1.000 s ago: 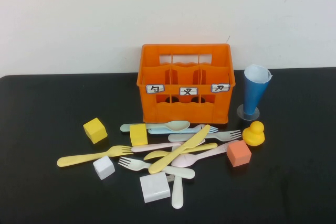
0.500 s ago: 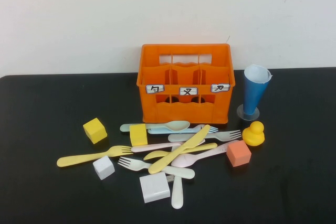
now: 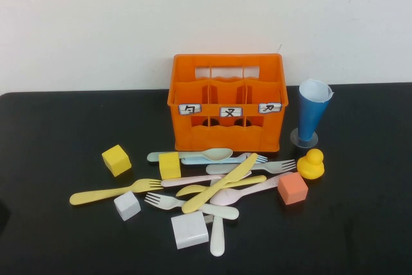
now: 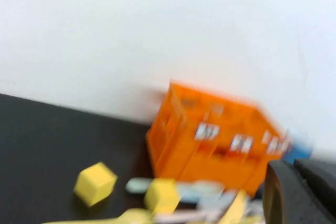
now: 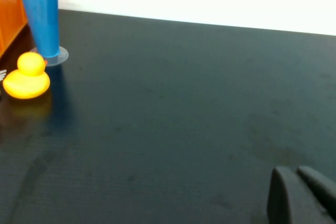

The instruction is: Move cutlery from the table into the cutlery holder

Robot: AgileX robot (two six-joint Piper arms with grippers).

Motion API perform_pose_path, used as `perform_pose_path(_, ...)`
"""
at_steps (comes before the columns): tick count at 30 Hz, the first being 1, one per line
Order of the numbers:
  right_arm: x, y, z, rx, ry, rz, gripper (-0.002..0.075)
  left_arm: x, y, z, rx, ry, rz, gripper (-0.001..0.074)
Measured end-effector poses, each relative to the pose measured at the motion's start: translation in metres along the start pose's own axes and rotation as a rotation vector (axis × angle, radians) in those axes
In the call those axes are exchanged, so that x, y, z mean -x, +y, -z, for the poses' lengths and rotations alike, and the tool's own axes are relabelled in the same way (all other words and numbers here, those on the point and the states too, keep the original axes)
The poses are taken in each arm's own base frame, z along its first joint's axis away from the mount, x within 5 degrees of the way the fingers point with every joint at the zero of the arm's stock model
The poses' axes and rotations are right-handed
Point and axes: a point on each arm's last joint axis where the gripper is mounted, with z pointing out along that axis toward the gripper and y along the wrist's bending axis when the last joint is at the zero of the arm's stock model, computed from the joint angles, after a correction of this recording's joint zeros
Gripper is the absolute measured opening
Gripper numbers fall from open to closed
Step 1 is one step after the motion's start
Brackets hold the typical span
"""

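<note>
- The flat matte black tabletop [image 3: 51,133] was the biggest thing in view and carried everything; no arm showed over it in the high view.
- The bright orange plastic crate w/ inner compartments [image 3: 226,103], i.e. the cutlery holder, stood at the table's far side near the white wall, three white labels facing the robot. Compartments looked empty as far as could be seen, so nothing was sorted yet.
- A blue cone-shaped cup [image 3: 313,118] stood just beside the crate on the robot's right, w/ a yellow rubber duck [image 3: 311,164] in front of it.
- The pastel plastic cutlery [image 3: 219,181] lay in a loose crossed pile on the table in front of the crate: yellow knife on top, yellow fork [image 3: 116,191] off to the left, pale blue-green spoon nearest the crate, cream and pink pieces under. All of it was left to move; judged at the very start of the task.
- Blocks sat among the pile: two white blocks [image 3: 189,230], two yellow blocks [image 3: 116,160], one orange block [image 3: 292,188]. Not part of the job.
- Left gripper [image 4: 302,195] was off the table's left side, looking toward the crate; fingers closed together, holding nothing.
- Right gripper [image 5: 299,195] was out over bare table on the right, well apart from the duck; fingers looked pressed together, empty.
</note>
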Motion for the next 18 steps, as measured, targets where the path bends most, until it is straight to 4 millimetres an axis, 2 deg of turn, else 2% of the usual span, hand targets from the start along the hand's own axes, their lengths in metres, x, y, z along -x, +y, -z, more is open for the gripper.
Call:
perform_pose_path(4, 0.0, 0.0, 0.0, 0.0, 0.0, 0.0, -0.0003, 0.03, -0.013, -0.018, 0.022, 0.191, -0.175, -0.0001)
perform_pose_path(9, 0.0, 0.0, 0.0, 0.0, 0.0, 0.0, -0.0003, 0.064, -0.022, -0.053, 0.016, 0.478, -0.328, -0.0001)
perform_pose_path(14, 0.0, 0.0, 0.0, 0.001, 0.0, -0.001, -0.0003, 0.085, -0.024, -0.089, -0.05, 0.719, -0.432, -0.0001)
perform_pose_path(18, 0.0, 0.0, 0.0, 0.001, 0.0, -0.001, -0.0003, 0.097, -0.022, -0.116, -0.103, 0.837, -0.5, -0.0001)
